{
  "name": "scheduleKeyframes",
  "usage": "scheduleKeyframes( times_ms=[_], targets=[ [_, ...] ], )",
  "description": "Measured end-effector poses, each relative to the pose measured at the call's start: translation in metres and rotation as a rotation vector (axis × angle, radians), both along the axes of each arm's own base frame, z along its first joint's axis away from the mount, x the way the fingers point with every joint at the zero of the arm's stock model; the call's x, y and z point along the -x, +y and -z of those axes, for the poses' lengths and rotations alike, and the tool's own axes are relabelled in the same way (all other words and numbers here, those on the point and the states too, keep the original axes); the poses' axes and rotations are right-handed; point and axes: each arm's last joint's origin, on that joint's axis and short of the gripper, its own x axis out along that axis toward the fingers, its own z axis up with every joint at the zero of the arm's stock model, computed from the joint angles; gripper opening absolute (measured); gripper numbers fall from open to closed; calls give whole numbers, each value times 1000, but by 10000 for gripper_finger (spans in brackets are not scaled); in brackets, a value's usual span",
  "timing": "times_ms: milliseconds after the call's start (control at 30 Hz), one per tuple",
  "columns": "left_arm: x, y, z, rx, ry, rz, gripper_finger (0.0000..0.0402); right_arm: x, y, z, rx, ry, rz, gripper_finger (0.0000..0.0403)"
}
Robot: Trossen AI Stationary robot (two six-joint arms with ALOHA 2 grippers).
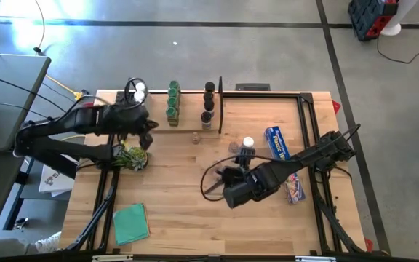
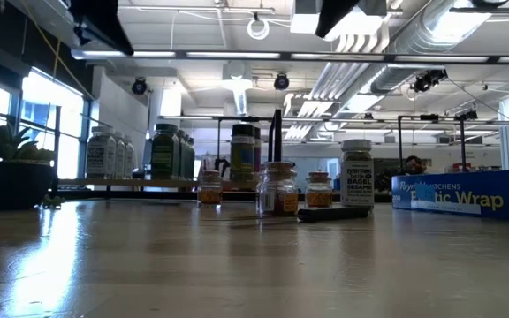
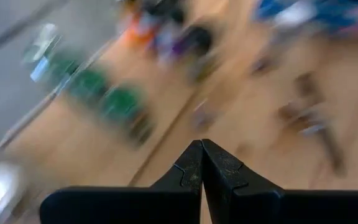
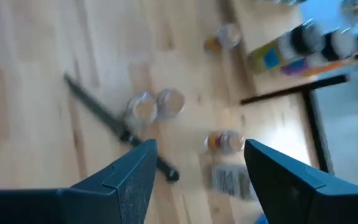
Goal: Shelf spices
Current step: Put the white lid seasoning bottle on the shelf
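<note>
overhead, the right gripper (image 1: pixel 219 177) hung above the table (image 1: pixel 195 218) with its fingers apart and nothing between them. just ahead of it lay a dark-handled knife (image 4: pixel 114 124) and loose spice jars (image 2: pixel 277 188), with a blue wrap box (image 1: pixel 276 143) off to its side. farther on stood the shelf (image 1: pixel 188 125), already carrying green-capped and dark jars. the left gripper (image 1: pixel 150 127) hovered near that shelf, fingers pressed together, empty.
</note>
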Motion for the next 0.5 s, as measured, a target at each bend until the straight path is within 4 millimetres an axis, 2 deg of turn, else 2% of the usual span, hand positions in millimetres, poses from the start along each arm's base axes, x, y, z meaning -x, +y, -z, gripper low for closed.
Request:
scheduleKeyframes(
  times_ms=[67, 233, 500],
  targets=[
    [-4, -11, 2, -47, -109, 130, 0, 1, -10, 2, -21, 67, 10, 238],
    [-19, -34, 13, -127, -295, 418, 0, 3, -52, 4, -30, 247, 107, 238],
    [-20, -47, 19, -199, -305, 547, 0, -6, -120, 5, -154, 362, 150, 238]
  ],
)
